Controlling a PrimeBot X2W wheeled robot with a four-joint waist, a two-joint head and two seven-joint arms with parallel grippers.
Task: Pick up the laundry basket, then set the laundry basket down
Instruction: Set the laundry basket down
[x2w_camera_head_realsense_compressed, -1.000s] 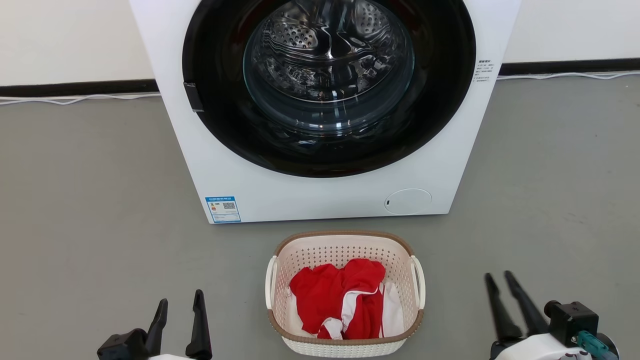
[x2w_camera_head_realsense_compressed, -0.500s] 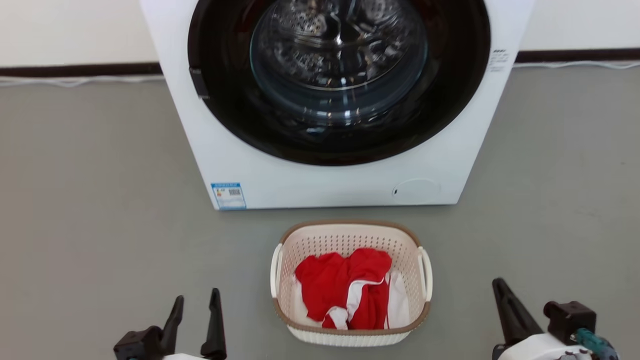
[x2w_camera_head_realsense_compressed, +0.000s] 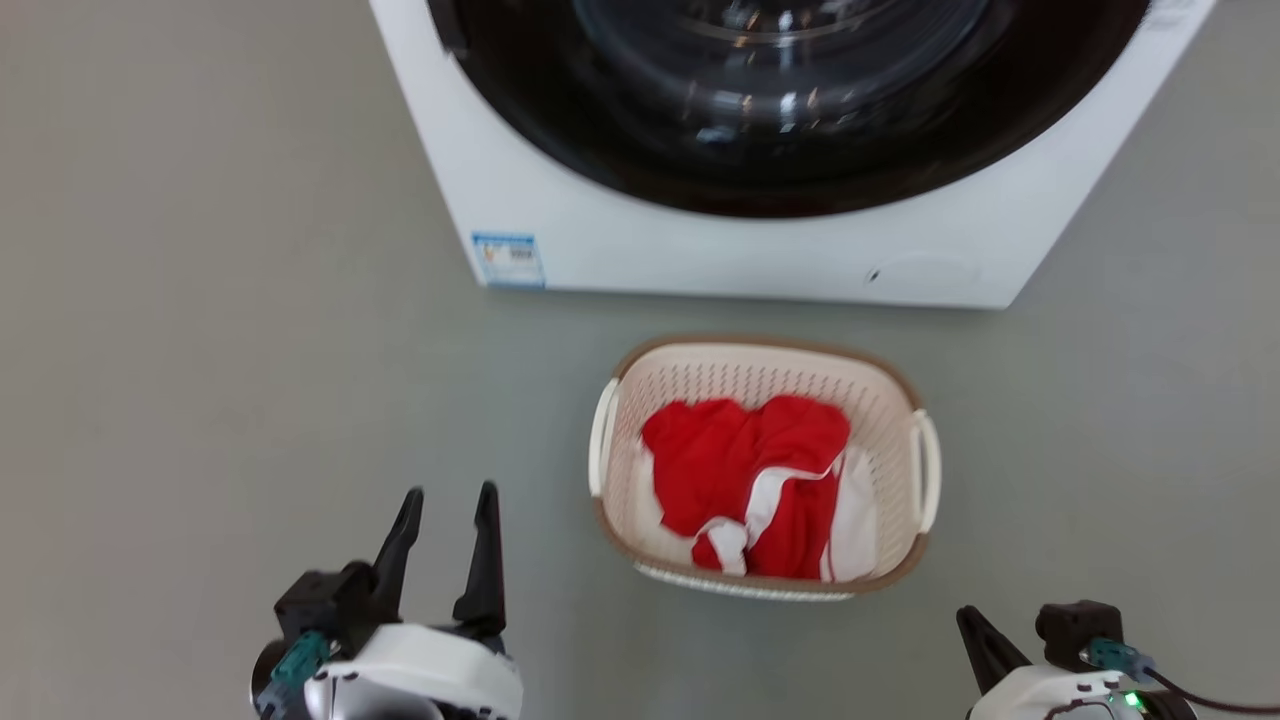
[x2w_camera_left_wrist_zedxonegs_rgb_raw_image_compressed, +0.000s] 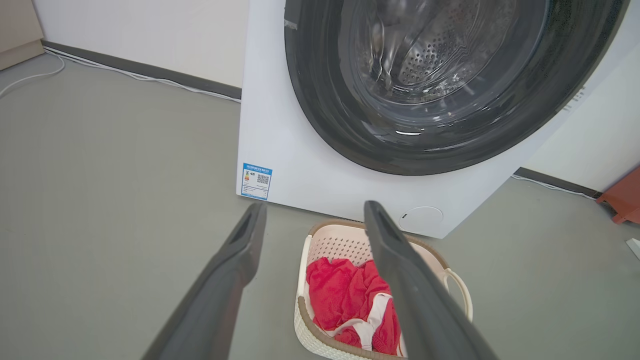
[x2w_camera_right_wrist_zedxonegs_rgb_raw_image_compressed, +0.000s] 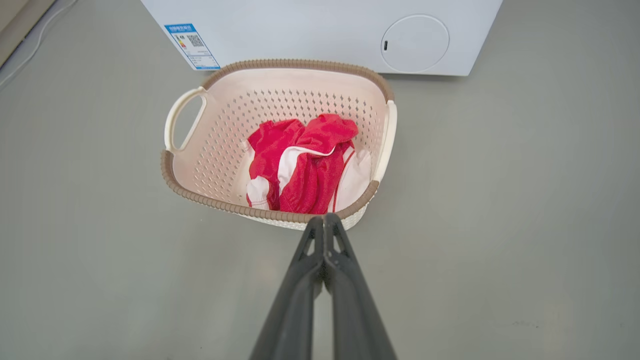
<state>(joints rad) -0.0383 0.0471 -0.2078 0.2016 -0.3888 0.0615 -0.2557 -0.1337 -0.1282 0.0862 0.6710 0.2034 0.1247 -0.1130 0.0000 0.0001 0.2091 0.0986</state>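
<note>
Basket: laundry basket (x2w_camera_head_realsense_compressed: 750, 378) on the floor (x2w_camera_head_realsense_compressed: 200, 350); 2 o'clock from left hand (x2w_camera_head_realsense_compressed: 450, 493), 11 o'clock from right hand (x2w_camera_right_wrist_zedxonegs_rgb_raw_image_compressed: 324, 219)
Hands: left fingers apart; right fingers together; both empty
Advice: probably grip both handles (x2w_camera_head_realsense_compressed: 925, 470) evenly; lift level

The head view looks steeply down ahead of the left tool (x2w_camera_head_realsense_compressed: 450, 490) and right tool (x2w_camera_right_wrist_zedxonegs_rgb_raw_image_compressed: 324, 216). Each wrist view looks along its tool. All share the laundry basket (x2w_camera_head_realsense_compressed: 765, 343) and washing machine (x2w_camera_head_realsense_compressed: 700, 255).
</note>
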